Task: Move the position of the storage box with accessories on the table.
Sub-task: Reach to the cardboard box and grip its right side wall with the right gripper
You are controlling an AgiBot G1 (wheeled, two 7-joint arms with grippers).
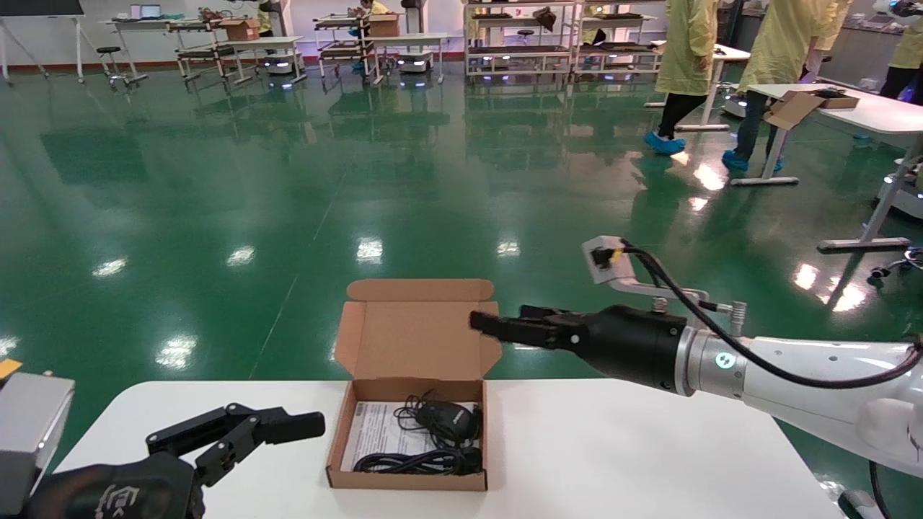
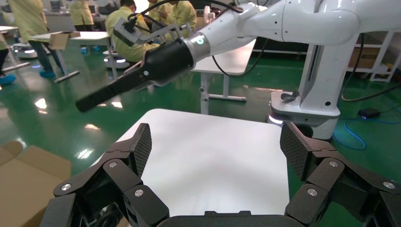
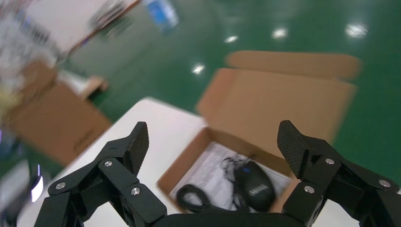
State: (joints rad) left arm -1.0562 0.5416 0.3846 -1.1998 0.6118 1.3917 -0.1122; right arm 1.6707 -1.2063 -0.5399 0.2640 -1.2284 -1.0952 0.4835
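The storage box (image 1: 339, 440) is a shallow brown cardboard box that sits at the far middle of the white table (image 1: 613, 447), its flap lid (image 1: 418, 331) standing open. Inside lie the accessories: a black mouse (image 1: 445, 419), a coiled black cable (image 1: 411, 461) and a white printed sheet (image 1: 373, 427). My right gripper (image 1: 484, 323) hovers open in the air by the lid's right edge, above the box. Its wrist view looks down on the mouse (image 3: 255, 185), cable (image 3: 193, 198) and box wall (image 3: 182, 163) between open fingers (image 3: 213, 139). My left gripper (image 1: 303, 427) is open, high over the table left of the box.
The box stands at the table's far edge, with green floor beyond. Bare tabletop (image 2: 213, 156) lies in front of the left gripper (image 2: 215, 146). People in yellow coats (image 1: 689, 50) and another white table (image 1: 865, 108) are far off at the right.
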